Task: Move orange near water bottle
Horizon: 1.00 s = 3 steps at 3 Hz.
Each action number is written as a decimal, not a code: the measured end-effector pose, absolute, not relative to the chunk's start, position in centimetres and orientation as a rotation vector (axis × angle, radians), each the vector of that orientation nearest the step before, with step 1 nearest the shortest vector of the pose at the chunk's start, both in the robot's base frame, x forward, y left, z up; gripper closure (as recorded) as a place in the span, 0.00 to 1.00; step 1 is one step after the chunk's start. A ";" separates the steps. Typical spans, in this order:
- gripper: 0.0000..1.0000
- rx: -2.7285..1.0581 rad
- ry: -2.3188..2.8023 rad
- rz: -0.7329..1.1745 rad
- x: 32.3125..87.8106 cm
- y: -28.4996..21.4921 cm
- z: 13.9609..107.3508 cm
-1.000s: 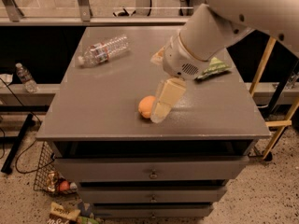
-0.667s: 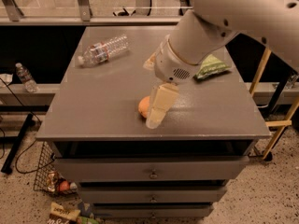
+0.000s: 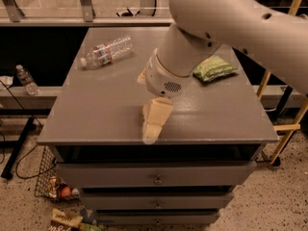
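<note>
Nearest you, under the bench, a wire basket (image 3: 45, 177) sits on the speckled floor at the left. The gray drawers (image 3: 192, 174) carry small round metal knobs. Over the matte gray bench top (image 3: 96, 114), your gripper (image 3: 153, 121) hangs just inside the front edge, near its middle. It is cream, blocky and tapers downward, below a smooth white arm (image 3: 231, 28) with a round perforated grille. The gripper is spread wide open, and it pinches nothing. Only a sliver of the orange shows at the gripper's left edge; the gripper hides whatever lies right behind it. Further back, by the right edge, lies a puffy green bag (image 3: 215, 68), its print unreadable. Toward the far left corner the water bottle (image 3: 107, 51) lies on its side, clear and ribbed, with its white cap toward the left edge. Its label band is red, blue and white, and you cannot read the writing. The bottle lies well apart from the gripper.
</note>
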State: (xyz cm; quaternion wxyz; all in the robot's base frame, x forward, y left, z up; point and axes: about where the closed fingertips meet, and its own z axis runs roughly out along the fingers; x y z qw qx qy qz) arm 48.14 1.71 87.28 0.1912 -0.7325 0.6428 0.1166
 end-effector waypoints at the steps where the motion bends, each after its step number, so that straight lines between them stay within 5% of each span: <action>1: 0.00 -2.058 1.845 0.334 48.2 1.3 86.3; 3: 0.00 -2.040 1.927 0.358 49.2 0.3 84.1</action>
